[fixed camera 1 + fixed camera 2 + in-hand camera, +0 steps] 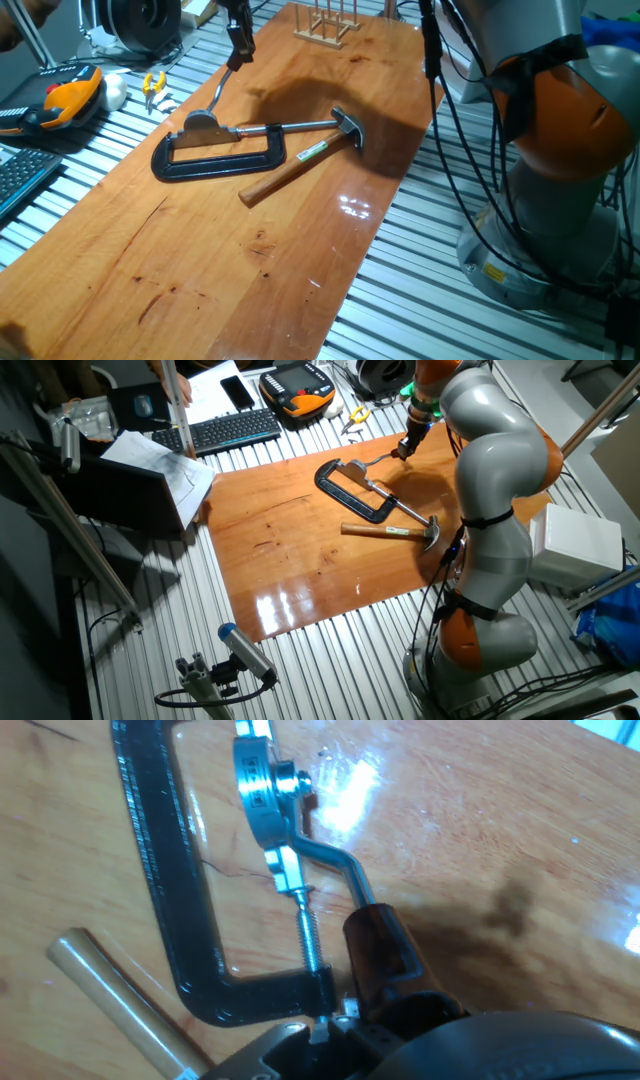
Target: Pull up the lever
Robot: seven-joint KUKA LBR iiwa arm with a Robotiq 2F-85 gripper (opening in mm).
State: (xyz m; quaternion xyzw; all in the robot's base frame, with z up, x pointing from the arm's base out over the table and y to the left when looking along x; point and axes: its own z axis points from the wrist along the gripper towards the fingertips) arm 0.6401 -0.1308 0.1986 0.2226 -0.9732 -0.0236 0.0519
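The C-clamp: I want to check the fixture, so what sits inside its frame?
Inside the black C-clamp, the lever's rounded grey base is gripped by the threaded screw. Bare wooden table shows within; beneath the base is hidden.

The scene is lit from above, and white glare is thrown onto the varnished wooden board (300,250), well away from the gripper (238,40) toward its near edge in both fixed views, and again just past the fingers in the hand view. A soft dark shadow is cast on the wood directly below and beside the gripper. The gripper is slightly blurred in one fixed view, while in the hand view the dark gripper body along the bottom edge is out of focus and colours appear washed.
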